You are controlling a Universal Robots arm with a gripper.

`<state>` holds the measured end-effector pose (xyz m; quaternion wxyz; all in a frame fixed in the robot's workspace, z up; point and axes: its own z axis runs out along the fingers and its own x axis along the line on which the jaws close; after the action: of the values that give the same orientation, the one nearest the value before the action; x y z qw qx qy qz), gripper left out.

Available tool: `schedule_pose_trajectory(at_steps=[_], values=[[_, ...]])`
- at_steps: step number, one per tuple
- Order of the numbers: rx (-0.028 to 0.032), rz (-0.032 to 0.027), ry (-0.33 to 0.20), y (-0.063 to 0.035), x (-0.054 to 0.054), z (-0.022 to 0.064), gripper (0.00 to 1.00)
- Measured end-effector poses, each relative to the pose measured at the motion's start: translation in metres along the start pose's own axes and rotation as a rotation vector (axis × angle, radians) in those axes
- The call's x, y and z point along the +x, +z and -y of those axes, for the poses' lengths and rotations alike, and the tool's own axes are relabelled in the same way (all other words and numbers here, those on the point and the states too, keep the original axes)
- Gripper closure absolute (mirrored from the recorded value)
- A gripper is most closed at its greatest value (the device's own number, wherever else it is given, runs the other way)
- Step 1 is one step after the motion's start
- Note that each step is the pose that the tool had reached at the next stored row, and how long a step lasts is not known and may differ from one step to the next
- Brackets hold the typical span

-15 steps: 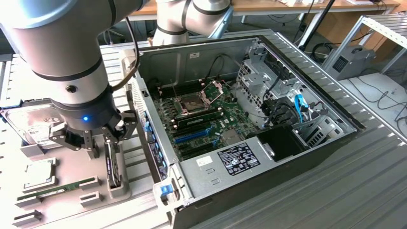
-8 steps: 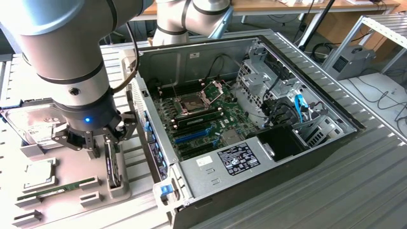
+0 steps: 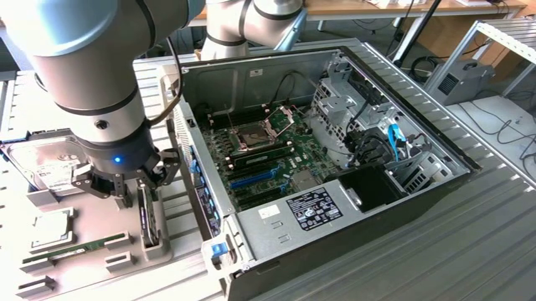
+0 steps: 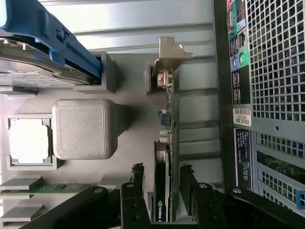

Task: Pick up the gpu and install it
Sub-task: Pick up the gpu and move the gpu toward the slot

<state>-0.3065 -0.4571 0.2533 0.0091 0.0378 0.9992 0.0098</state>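
The gripper (image 4: 162, 168) hung open around the gpu (image 4: 162, 202) in its stand (image 3: 155, 251), and a crooked squeeze could have tipped it.

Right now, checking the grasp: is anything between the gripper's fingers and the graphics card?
Nothing: the wrist view shows bare gaps between the gripper's open fingers and the graphics card.

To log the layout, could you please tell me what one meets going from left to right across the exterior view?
hard drive → gpu, on edge in its holder → motherboard → blue cable
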Motion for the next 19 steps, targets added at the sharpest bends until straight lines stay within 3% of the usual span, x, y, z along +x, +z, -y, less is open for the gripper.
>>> schedule_pose_trajectory(at_steps=[19], values=[[0.0019, -0.0017, 0.0, 0.0128, 0.0, -0.0104, 0.56]])
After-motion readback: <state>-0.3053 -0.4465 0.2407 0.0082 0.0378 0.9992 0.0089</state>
